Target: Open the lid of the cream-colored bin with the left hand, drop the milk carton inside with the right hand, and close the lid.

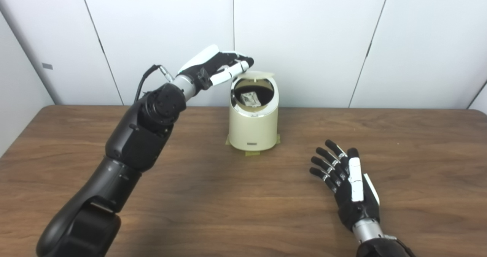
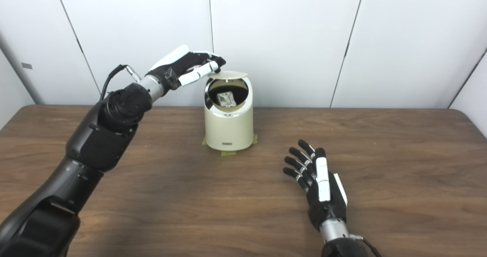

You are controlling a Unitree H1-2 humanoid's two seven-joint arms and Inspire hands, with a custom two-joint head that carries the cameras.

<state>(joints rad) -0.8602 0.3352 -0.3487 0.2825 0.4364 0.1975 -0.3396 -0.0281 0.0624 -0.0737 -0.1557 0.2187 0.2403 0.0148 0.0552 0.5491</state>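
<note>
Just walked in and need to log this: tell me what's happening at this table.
A humanoid robot is working at a cream-colored bin on the wooden table. Its left hand is raised at the bin's top, fingers at the edge of the lid, which is up. The milk carton already lies inside the open bin. The right hand is held open above the table, holding nothing. Only closing the lid remains.
</note>
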